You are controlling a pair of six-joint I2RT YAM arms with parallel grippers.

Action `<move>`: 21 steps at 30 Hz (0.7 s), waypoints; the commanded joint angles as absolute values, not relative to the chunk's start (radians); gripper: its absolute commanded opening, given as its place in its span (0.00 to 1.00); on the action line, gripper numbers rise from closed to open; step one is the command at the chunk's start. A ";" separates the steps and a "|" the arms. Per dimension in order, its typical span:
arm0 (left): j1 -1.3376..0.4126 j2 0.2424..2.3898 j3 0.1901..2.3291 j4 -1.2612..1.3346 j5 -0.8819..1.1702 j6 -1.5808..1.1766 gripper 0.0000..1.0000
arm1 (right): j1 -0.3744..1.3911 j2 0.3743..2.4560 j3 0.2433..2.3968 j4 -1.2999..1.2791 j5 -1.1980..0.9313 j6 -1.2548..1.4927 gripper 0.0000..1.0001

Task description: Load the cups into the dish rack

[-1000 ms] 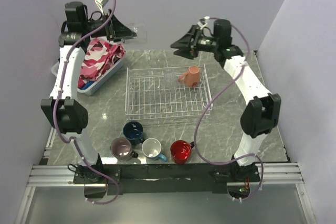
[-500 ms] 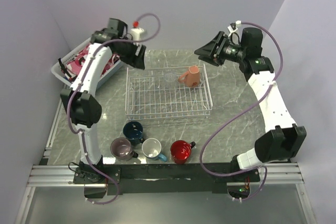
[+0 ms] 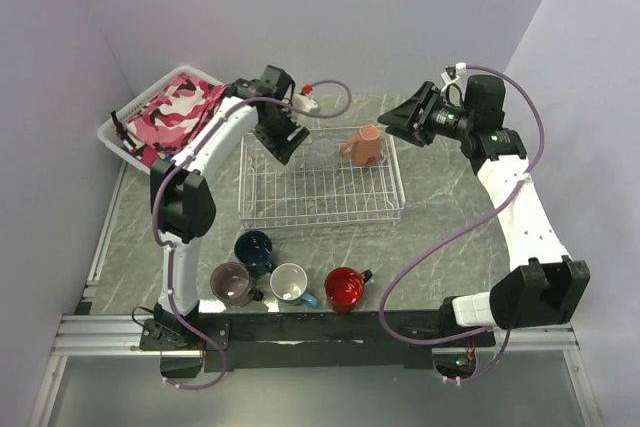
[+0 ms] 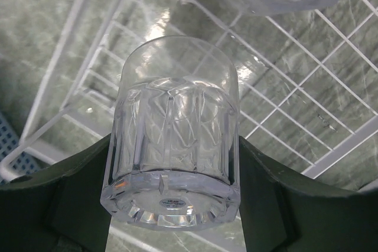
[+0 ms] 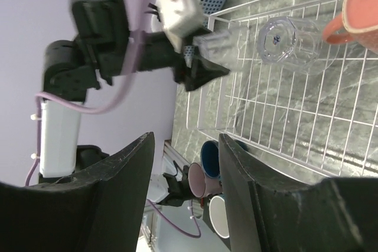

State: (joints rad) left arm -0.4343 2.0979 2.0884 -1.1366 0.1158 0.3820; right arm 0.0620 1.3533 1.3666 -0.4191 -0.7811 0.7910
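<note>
My left gripper (image 3: 290, 145) is shut on a clear cut-glass tumbler (image 4: 174, 140), which hangs just above the back-left corner of the white wire dish rack (image 3: 300, 197). A second clear glass (image 3: 322, 150) stands upside down in the rack beside a salmon mug (image 3: 365, 145). Off the rack's back-right corner, my right gripper (image 3: 398, 119) hangs open and empty. At the table's front stand the navy (image 3: 255, 249), mauve (image 3: 232, 283), light blue (image 3: 290, 283) and red (image 3: 345, 288) mugs. In the right wrist view I see the upside-down glass (image 5: 289, 42) and the salmon mug (image 5: 360, 16).
A white plastic basket (image 3: 118, 127) with pink patterned cloth sits at the back left, by the wall. The left arm's upper links stretch across the table's left side. Purple cables loop off both arms. Grey walls close in the back and both sides.
The left arm has come down to the rack's back-left corner, carrying the glass. The right arm has drawn back to the right and its jaws have narrowed a little.
</note>
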 commanded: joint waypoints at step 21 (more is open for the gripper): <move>-0.489 2.223 2.062 -0.890 0.156 0.336 0.03 | 0.034 1.256 1.305 -0.367 -0.795 0.801 0.54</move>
